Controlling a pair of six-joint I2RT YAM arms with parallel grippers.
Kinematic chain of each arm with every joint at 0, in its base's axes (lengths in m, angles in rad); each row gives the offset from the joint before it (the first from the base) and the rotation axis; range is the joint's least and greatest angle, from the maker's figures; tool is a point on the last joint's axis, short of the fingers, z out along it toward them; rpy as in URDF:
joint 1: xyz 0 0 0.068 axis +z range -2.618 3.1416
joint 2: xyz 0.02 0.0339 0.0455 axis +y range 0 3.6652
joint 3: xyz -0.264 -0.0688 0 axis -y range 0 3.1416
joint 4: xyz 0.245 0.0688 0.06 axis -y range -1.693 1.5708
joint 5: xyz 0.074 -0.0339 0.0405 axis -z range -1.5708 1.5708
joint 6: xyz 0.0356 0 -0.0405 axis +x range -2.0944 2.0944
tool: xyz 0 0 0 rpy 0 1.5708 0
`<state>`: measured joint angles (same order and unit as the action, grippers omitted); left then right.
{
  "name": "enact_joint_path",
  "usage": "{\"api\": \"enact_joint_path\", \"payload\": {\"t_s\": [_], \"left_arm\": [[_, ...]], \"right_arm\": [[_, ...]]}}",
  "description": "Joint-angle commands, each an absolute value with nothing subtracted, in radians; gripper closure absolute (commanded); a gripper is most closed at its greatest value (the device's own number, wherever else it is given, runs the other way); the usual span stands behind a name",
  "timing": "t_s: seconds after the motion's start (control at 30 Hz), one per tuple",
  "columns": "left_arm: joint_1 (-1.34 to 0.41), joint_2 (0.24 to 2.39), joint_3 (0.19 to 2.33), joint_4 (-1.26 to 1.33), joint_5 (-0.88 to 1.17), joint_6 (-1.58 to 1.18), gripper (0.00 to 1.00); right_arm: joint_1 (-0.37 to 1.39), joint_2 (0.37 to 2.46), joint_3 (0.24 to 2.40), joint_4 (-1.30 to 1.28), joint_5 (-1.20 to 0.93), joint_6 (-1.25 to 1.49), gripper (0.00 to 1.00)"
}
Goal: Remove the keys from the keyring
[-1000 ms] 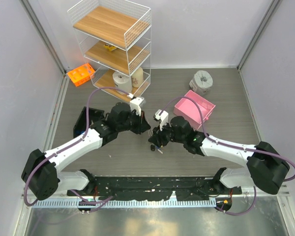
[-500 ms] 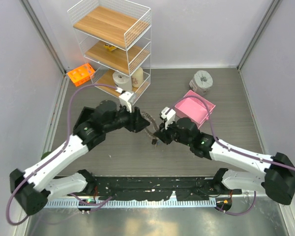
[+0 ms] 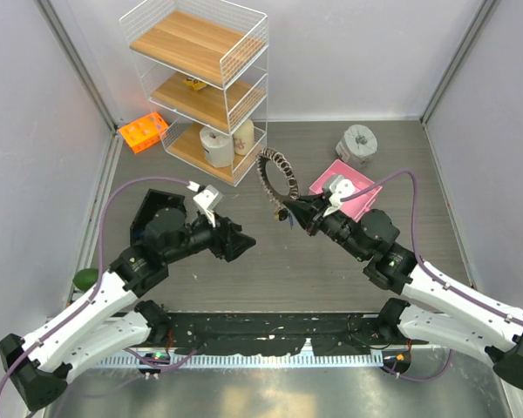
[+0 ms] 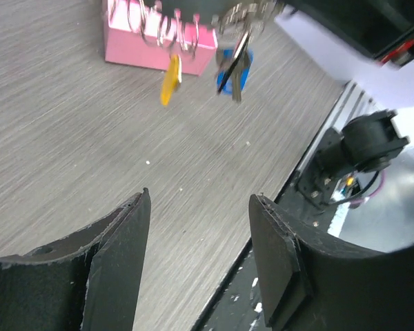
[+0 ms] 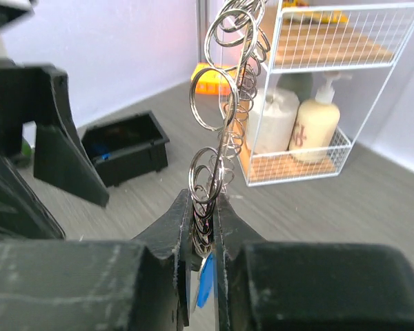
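The right end effector (image 3: 295, 205) is clamped shut on the keyring (image 3: 276, 173) and has it up in the air, the knobbly loop standing above the jaws, just left of the pink box (image 3: 366, 185). From the right wrist view the grip is on a thin stack of wire coils right at the fingertips, which is not much to hold.

The keys (image 4: 224, 63) hang under that grip in a loose bunch. The yellow one (image 4: 170, 79) dangles a little apart from the blue and silvery pair. The left end effector (image 4: 200, 198) is wide open with nothing in it, raised over the tabletop (image 3: 270, 279) and well apart from the bunch.

Here's the danger as I see it. The keys dangle freely, so the left arm could close on two at once, or nudge the bunch and set it swinging out of reach. A straight pull is the bigger worry — a key has to be worked round its coil, and tugging it could drag the ring through those fingertips. If that pinch slips, ring and keys drop to the tabletop together. The tall loop above the jaws could also tip over and twist the hold.
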<state>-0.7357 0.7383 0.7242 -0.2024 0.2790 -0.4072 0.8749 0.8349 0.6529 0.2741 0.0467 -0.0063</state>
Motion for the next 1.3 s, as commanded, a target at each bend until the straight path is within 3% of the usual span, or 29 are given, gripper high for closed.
{"api": "enact_joint_path", "payload": {"t_s": [0.0,0.2,0.43,0.67,0.9,1.27], "left_arm": [[-0.787,0.735,0.716,-0.066,0.213,-0.313,0.37],[-0.864,0.681,0.632,0.158,0.147,-0.131,0.39],[-0.920,0.666,0.569,0.331,0.270,0.070,0.40],[-1.028,0.750,0.594,0.455,0.137,0.179,0.42],[-1.085,0.856,0.618,0.607,-0.148,0.175,0.47],[-1.106,0.962,0.706,0.655,-0.181,0.173,0.52]], "right_arm": [[0.879,0.834,0.735,0.495,0.029,-0.046,0.95],[0.882,0.853,0.799,0.498,-0.027,-0.003,0.95],[0.884,0.835,0.810,0.531,-0.060,0.043,0.95],[0.891,0.824,0.811,0.545,-0.060,0.043,0.95],[0.907,0.815,0.801,0.549,-0.046,0.035,0.95],[0.928,0.818,0.793,0.552,-0.026,0.021,0.95]]}}
